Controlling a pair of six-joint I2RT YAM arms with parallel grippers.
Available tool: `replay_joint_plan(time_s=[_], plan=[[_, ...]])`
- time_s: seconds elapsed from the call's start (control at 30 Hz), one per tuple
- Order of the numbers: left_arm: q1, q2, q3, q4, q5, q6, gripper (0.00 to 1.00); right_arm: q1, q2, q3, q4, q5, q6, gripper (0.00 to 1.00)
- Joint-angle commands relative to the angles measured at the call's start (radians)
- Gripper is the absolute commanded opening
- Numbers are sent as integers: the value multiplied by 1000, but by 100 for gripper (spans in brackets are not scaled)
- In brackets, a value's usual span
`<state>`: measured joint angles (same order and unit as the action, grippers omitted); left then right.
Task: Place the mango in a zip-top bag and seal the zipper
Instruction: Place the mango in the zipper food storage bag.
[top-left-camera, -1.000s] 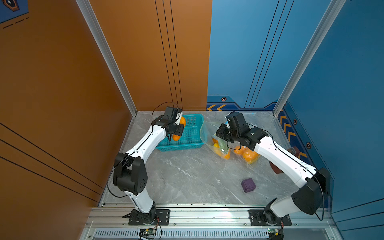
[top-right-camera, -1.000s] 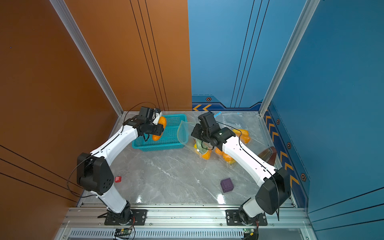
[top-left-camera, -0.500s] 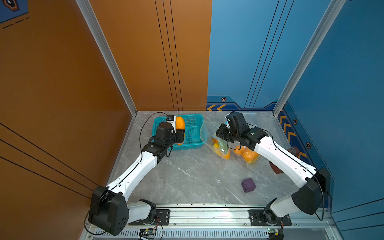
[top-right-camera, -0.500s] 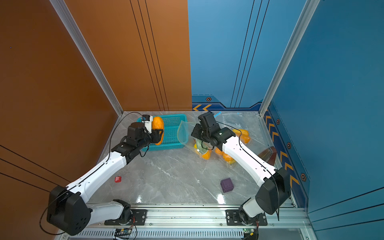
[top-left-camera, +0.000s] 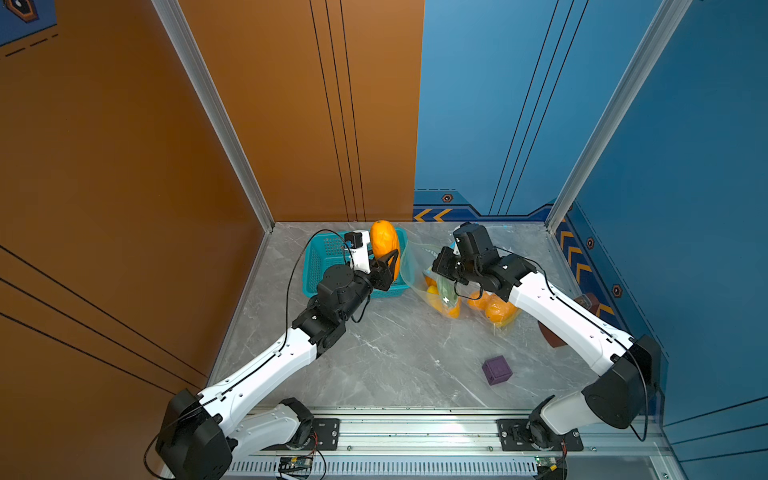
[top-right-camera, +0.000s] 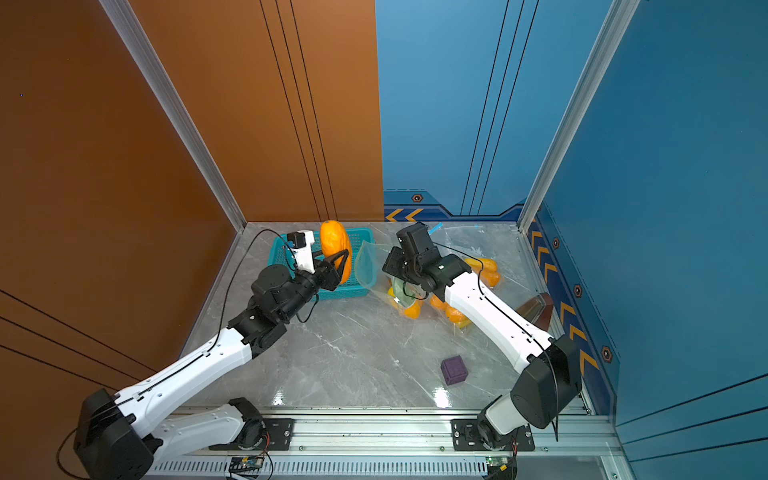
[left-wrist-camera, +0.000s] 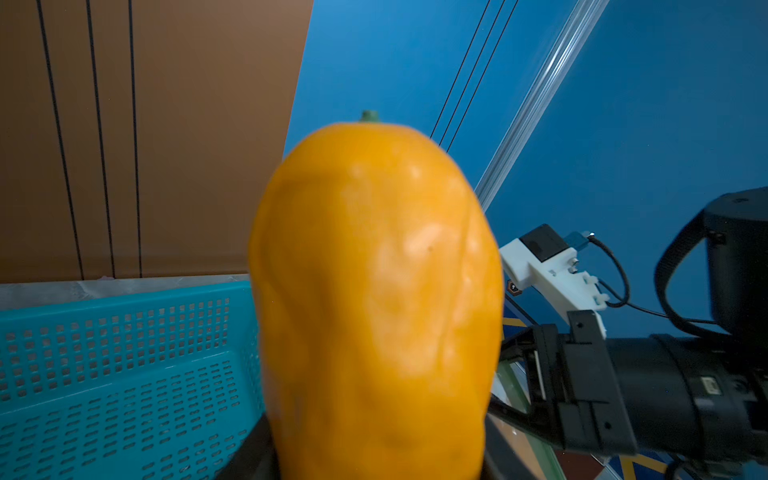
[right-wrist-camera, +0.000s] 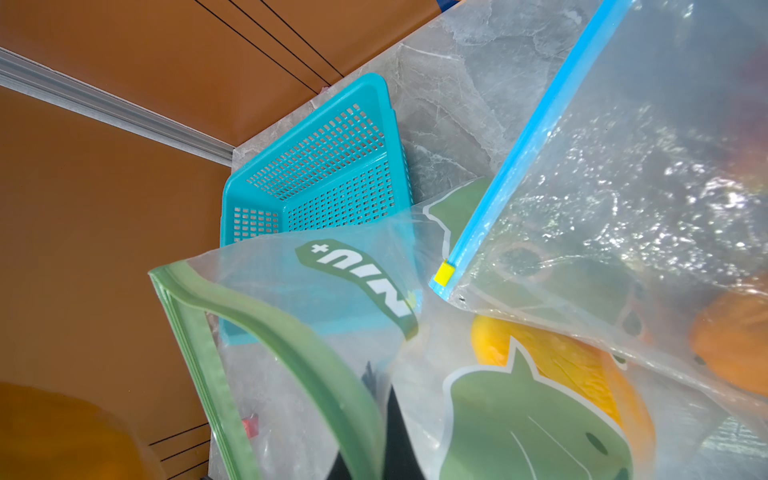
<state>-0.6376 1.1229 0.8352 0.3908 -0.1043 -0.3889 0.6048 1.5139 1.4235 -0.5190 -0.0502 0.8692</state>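
An orange mango (top-left-camera: 385, 244) (top-right-camera: 333, 243) stands upright, stem end up, in my left gripper (top-left-camera: 390, 266) (top-right-camera: 341, 266), which is shut on its lower half above the teal basket's right end. It fills the left wrist view as mango (left-wrist-camera: 374, 291); the fingers are mostly hidden under it. My right gripper (top-left-camera: 441, 269) (top-right-camera: 394, 270) (right-wrist-camera: 390, 440) is shut on the rim of a clear zip-top bag (top-left-camera: 412, 266) (top-right-camera: 365, 266) with a green zipper (right-wrist-camera: 291, 332). The bag's mouth gapes toward the mango. Yellow and orange fruit lies inside it.
The teal basket (top-left-camera: 324, 257) (right-wrist-camera: 324, 166) sits near the back wall. A second clear bag with a blue zipper (right-wrist-camera: 519, 137) holds oranges (top-left-camera: 496, 309) under my right arm. A purple cube (top-left-camera: 496, 370) lies in front, a brown block (top-left-camera: 552, 334) by the right wall.
My left arm has lifted the mango out of the basket, turning it upright and nearer the bag's mouth. The right arm and bag have not moved.
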Motion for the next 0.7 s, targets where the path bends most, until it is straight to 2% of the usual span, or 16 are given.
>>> replay_joint_plan(time_s=[0.0, 0.27, 0.67], plan=[[-47, 20, -20, 208, -52, 24, 24, -6, -4, -7, 22, -8, 4, 0], [-153, 136, -16, 380, -92, 77, 27, -8, -17, -15, 28, -10, 9, 0], [-177, 260, 3, 422, -160, 87, 31, -10, -40, -25, 30, -2, 16, 0]])
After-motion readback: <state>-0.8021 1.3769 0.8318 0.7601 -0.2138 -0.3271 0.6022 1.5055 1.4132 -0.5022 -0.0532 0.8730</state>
